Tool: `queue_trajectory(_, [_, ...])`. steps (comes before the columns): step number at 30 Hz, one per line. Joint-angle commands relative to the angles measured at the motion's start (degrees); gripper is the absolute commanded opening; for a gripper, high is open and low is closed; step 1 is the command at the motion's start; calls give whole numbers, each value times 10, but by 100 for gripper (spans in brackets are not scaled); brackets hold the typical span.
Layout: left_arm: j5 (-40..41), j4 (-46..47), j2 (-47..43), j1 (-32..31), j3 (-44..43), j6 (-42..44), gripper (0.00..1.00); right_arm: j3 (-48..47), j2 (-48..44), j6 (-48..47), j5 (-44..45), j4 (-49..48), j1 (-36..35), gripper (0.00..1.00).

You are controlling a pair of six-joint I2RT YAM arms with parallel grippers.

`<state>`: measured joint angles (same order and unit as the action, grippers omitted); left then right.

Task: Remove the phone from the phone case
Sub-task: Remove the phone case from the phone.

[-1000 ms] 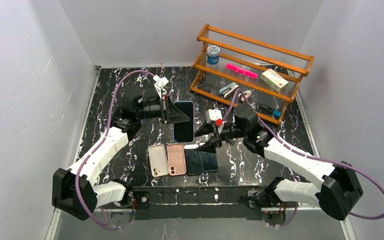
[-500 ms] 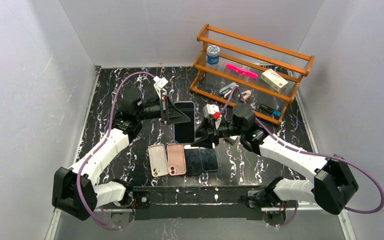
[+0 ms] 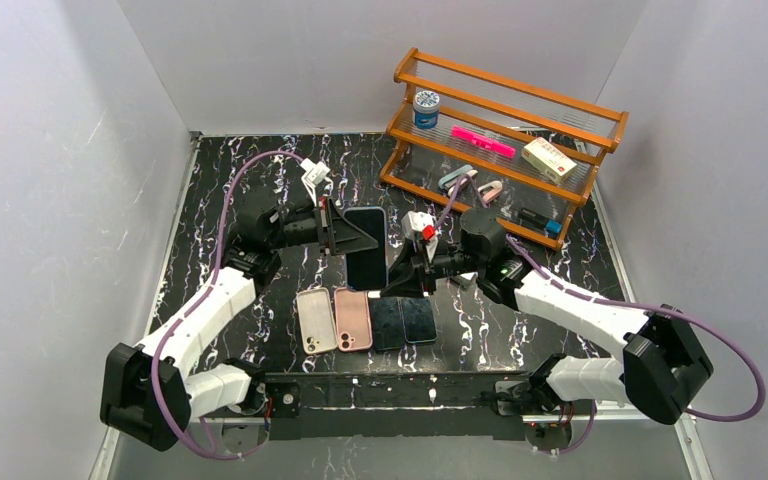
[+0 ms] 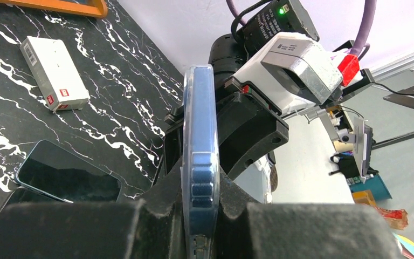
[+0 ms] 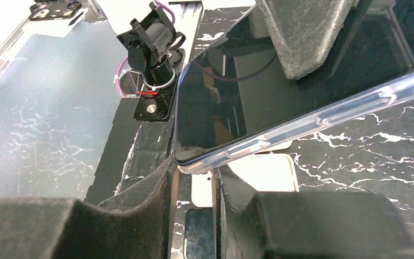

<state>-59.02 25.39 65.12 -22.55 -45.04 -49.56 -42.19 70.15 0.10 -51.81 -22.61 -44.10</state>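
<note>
Bright even light, soft shadows, reflections on the phone (image 5: 237, 108) screen, blurry near foreground.

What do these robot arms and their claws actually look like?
Both the left arm and right arm have white shells and chunky black joints, each trailed by a purple cable. The left gripper and right gripper are black, two wedge-shaped fingers apiece, with a white camera box behind.

Robotics lab cell: white partition walls (image 3: 50, 180), black marbled table (image 3: 360, 160).
</note>
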Motion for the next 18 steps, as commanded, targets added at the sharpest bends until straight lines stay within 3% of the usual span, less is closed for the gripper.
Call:
queue_trajectory(1, [-20,25,-31,-44,13,-49,0,-22,15,-12,59,-65,0,2])
queue_trajectory(10, [-7,52,-35,-80,26,-81,0,-47,53,-13,143,-79,18,1])
queue_trajectory(18, [2,57,-32,-80,29,-85,0,-41,53,2,149,-111,46,1])
